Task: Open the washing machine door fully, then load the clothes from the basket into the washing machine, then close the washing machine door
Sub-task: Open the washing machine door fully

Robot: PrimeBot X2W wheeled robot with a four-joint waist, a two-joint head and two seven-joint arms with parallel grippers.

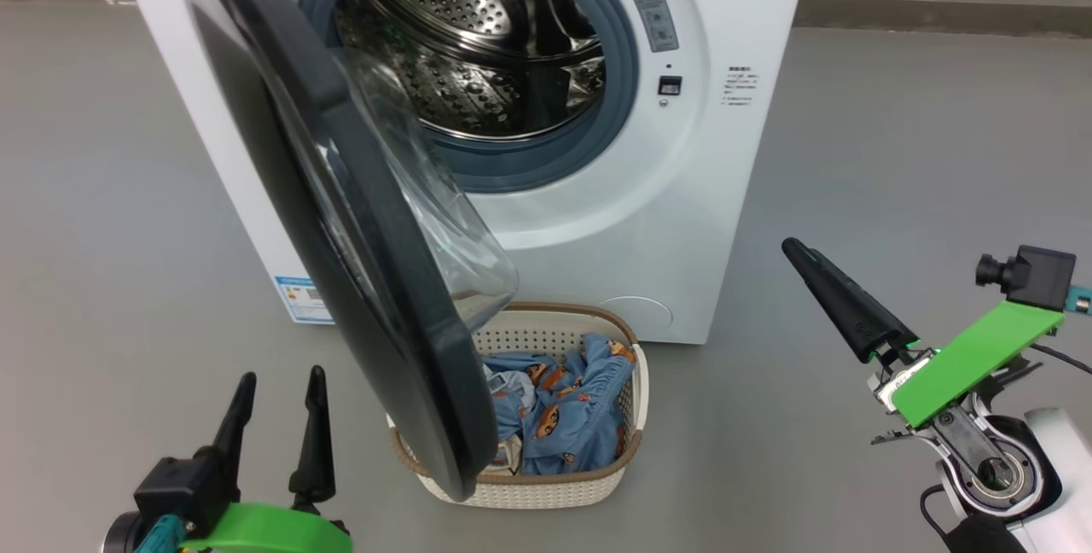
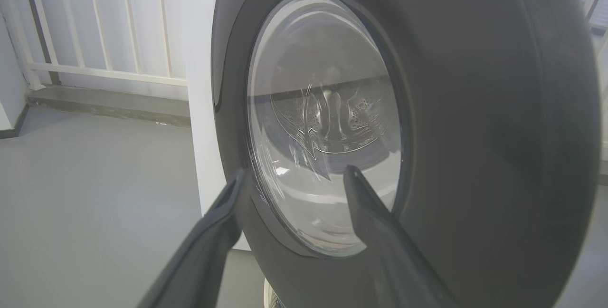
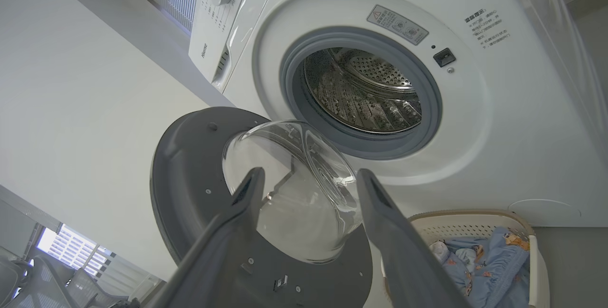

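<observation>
**tumble_dry:** Left gripper is closest, low at the near left, fingers spread with nothing between them. Right gripper is off to the right, also wide apart and empty, aimed at the inner face of the door.

**lintlord:** How far open is it?

**tumble_dry:** Swung out roughly square to the washer, hanging over the left side of the basket. I'd say step one isn't finished, "fully" looks like more swing to go.

**lintlord:** And the clothes?

**tumble_dry:** All in the basket, on the floor just in front of the washer, below the opening. Drum looks empty.

**lintlord:** Next move?

**tumble_dry:** My guess is the right gripper pushes the inner face wider so the basket is clear, then goes down for a garment. The glass bowl bulges out, so push on the grey rim instead.

**lintlord:** Room?

**tumble_dry:** Smooth grey floor, plain white wall, white railing behind.
</observation>
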